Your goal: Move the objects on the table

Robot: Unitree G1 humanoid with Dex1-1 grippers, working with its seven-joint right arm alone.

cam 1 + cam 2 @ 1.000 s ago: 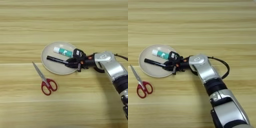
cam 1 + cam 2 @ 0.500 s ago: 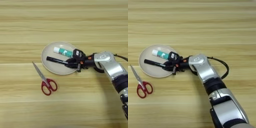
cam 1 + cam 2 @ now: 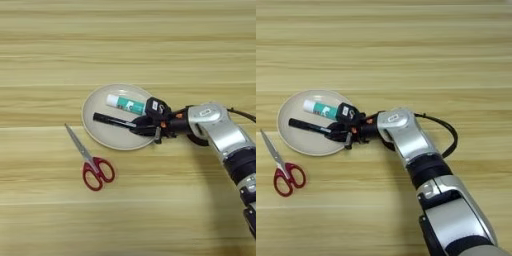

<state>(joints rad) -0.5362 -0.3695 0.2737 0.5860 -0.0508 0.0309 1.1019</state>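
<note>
A slim black marker pen lies across a beige plate left of the table's middle. Its right end reaches into my right gripper, which hovers low over the plate's right rim; the gripper also shows in the right eye view. How firmly it holds the pen cannot be made out. Red-handled scissors with metal blades lie flat on the wood to the plate's lower left, apart from the gripper.
A white and green glue stick lies in the plate just behind the marker. My silver forearm comes in from the right, with a black cable looping beside it. The tan wooden table stretches all around.
</note>
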